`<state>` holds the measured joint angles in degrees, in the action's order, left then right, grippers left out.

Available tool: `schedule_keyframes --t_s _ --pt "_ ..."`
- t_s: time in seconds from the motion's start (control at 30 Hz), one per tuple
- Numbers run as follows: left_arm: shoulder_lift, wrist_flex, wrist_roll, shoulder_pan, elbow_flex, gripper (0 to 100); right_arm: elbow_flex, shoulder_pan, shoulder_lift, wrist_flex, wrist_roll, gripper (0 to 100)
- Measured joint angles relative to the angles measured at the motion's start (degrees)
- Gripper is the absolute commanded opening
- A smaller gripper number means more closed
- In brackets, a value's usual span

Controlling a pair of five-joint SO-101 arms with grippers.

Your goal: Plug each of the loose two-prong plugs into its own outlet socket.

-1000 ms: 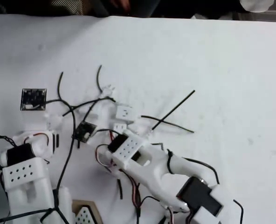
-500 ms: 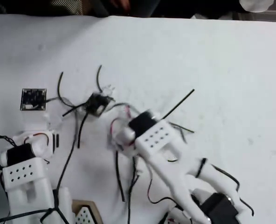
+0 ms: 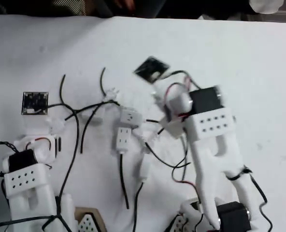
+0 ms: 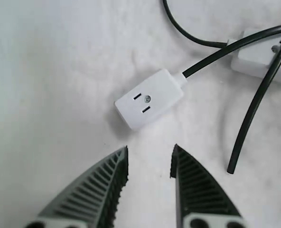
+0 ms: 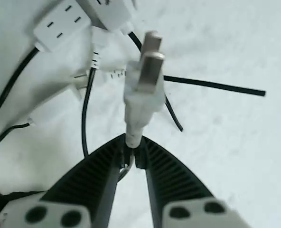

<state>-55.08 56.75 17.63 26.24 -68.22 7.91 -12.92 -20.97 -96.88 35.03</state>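
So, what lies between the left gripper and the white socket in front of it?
Nothing; the left wrist view shows bare table between the left gripper and the socket.

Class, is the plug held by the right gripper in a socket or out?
Out: the plug in the right gripper shows both prongs bare.

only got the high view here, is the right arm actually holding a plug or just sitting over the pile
observer: holding. the right gripper is shut on the tail end of a white two-prong plug, prongs pointing away from the gripper.
operator: and the left one, got anything
observer: no, the left gripper is open with nothing between its fingers.
operator: whats in front of it
observer: a white outlet socket, slots facing the camera, with a black cord leaving its far end.
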Motion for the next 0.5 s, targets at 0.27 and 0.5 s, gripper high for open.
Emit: schedule_keyframes --t_s 0.27,0.5 --pt "0.0 0.0 0.0 0.0 0.0 16 0.0 11.52 0.0 0.0 -0.79 1.8" --pt "0.0 0.0 0.0 0.0 0.0 16 2.37 17.49 0.0 0.0 -16.62 2.1"
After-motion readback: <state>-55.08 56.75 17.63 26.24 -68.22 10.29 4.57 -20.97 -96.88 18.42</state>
